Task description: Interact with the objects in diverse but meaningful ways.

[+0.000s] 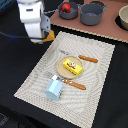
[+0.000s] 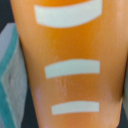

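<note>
Bread loaf is what's in play here, up in the upper left of the exterior view, tucked under the white arm with only an orange-yellow corner poking out. From the wrist view the loaf fills nearly the whole frame, orange with three pale stripes, so the claw looks clenched on it and lifted off the black table. To do this bit well I'd keep it level and pick a bare patch of mat before lowering, since the grip itself is hidden and I can't tell how centred it is.

Around it in the exterior view: butter block sits on the round plate mid-frame, a knife just beside the plate's upper right, and a fork below it. Pale blue carton stands lower left of the plate, touching the fork area. Along the top of the desk, a grey pot and a second pot with the red tomato inside. Plate and cutlery crowd the middle, so the mat's upper left looks like the easiest drop.
</note>
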